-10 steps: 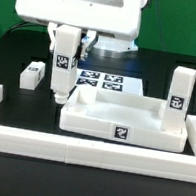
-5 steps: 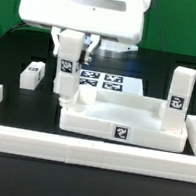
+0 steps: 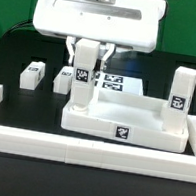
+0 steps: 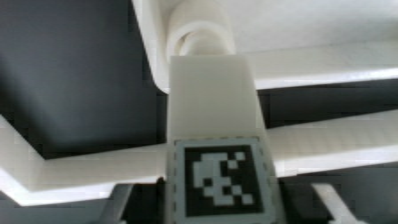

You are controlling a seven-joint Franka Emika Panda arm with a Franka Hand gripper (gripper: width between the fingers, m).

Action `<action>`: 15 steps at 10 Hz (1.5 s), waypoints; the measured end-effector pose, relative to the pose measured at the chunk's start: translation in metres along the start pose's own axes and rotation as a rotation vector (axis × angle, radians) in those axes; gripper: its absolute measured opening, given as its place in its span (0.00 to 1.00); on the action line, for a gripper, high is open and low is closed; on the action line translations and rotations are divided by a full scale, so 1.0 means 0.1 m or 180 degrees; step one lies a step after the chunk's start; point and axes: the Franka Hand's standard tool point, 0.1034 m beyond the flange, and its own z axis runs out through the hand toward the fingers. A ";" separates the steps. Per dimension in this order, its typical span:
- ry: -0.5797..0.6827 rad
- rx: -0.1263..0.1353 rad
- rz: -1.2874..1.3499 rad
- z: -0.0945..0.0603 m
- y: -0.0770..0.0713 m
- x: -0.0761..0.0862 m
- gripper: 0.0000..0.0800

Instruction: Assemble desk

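— What sits nearest?

— The border rail (image 3: 89,150) along the front. Just behind it is the tabletop (image 3: 133,119), lying tray-side up.

— And the arm?

— The gripper (image 3: 89,56) is clamped on a leg (image 3: 81,82). The leg is upright, with its foot at the corner socket (image 4: 206,40) on the exterior view's left. Whether it is seated, I cannot tell.

— So what might fail?

— I judge that a slight tilt would jam the foot on the socket's lip. Downward force could then slide the tabletop toward the rail, or the leg could slip in the grip.

— And if it must be turned in?

— The tabletop may spin with it, since nothing visible pins it down.

— Farther back?

— A second leg (image 3: 177,95) stands at the corner on the exterior view's right, and a shove to the tabletop could disturb it. Two loose legs (image 3: 31,73) and the marker board (image 3: 110,83) lie behind, well apart from the work.
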 end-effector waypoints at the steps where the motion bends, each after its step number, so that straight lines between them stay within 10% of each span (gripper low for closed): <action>1: -0.0010 -0.0004 0.0001 0.00 0.01 -0.02 0.36; 9: 0.0131 -0.0054 -0.0036 0.08 0.00 -0.06 0.37; 11: 0.0087 -0.0024 -0.0037 0.04 -0.02 -0.02 0.74; 15: -0.0041 0.0092 -0.0017 -0.27 0.00 0.23 0.81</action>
